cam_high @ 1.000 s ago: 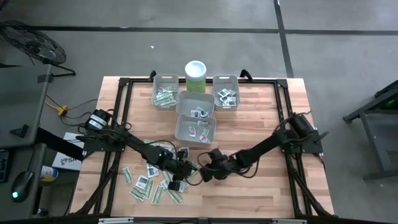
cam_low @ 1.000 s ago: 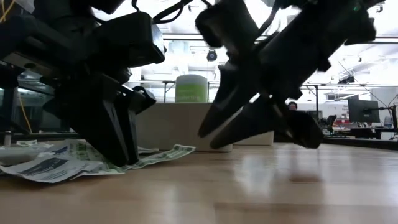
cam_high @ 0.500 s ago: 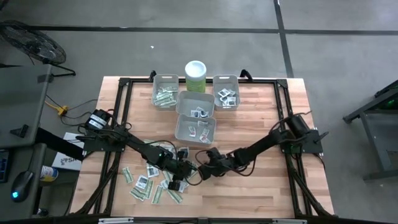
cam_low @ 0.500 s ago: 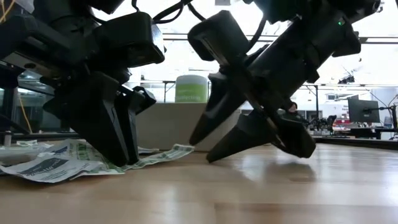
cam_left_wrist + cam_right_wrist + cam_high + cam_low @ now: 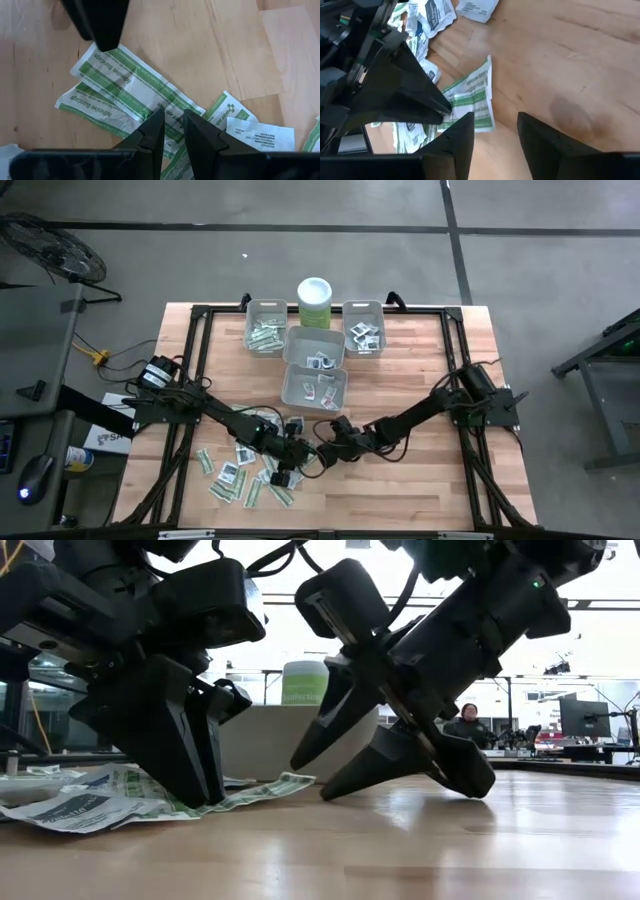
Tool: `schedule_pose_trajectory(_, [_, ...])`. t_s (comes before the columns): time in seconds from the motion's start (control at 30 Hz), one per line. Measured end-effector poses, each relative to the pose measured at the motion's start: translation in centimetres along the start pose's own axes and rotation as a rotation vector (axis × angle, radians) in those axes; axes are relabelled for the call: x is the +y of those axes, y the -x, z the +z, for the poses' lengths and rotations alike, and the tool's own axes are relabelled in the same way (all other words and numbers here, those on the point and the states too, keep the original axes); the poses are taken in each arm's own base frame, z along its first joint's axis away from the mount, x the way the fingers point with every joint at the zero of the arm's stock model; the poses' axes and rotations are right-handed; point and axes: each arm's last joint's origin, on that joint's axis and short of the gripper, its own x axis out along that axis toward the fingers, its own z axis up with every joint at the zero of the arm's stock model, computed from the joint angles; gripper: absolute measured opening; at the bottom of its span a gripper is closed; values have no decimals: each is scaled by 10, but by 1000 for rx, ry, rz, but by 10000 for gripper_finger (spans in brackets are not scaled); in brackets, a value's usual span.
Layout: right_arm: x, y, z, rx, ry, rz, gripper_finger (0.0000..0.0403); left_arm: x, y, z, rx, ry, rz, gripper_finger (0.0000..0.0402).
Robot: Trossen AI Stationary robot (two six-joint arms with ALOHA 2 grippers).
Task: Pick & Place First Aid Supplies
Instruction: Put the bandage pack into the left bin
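Note:
Several green-white bandage strips and small white square packets (image 5: 240,475) lie loose on the wooden table near its front left. My left gripper (image 5: 173,117) stands tipped down in this pile, shut on a green-white strip (image 5: 120,75). My right gripper (image 5: 494,120) hangs open just right of it, low over the table. Its fingers stand on either side of the strip's free end (image 5: 482,100) and do not touch it. In the low view the right gripper (image 5: 310,778) is close beside the left gripper (image 5: 205,800). My left gripper holds the green-white strip near one end (image 5: 172,131), pinched between its two fingertips, which slant down from the table's left. One strip or two stacked, I cannot tell. The strip's held end is at the table and its free end (image 5: 292,780) rises slightly toward the right gripper.
Several grey bins (image 5: 314,387) with sorted packets stand at the table's far middle, with a pale green white-lidded canister (image 5: 315,302) behind them. Bare wood lies to the right of the grippers. A person (image 5: 465,720) sits far back in the room.
My right gripper has moved toward the table's left, closer to the left gripper and the strip's free end, sinking a little, and its fingers have opened wider. The left gripper and its strip have kept still.

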Motion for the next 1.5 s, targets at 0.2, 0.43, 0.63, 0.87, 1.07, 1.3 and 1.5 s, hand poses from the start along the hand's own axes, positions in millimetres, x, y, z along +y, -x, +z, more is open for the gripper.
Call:
schedule_pose_trajectory(0.2, [-1, -2, 5, 21, -5, -2, 108, 0, 0, 0, 0, 0, 0, 71])
schedule_pose_trajectory(0.43, [-2, -1, 4, 50, -2, -6, 63, 0, 0, 0, -1, 1, 0, 71])
schedule_pose_trajectory(0.63, [-2, -1, 4, 56, -1, -7, 16, 0, 0, 0, -1, 1, 0, 71])
schedule_pose_trajectory(0.87, [-2, -1, 4, 54, -3, -7, 1, 0, 1, 1, -4, 0, 0, 71])
schedule_pose_trajectory(1.07, [-2, -1, 4, 59, -3, -7, 1, 0, 6, 4, -22, 1, -4, 71])
schedule_pose_trajectory(1.3, [-3, -1, 4, 67, -1, -14, 0, 0, 25, 6, -19, -21, -12, 72])
schedule_pose_trajectory(1.5, [-3, -1, 4, 63, 0, -20, 0, -2, 41, 13, -68, -23, -20, 72])
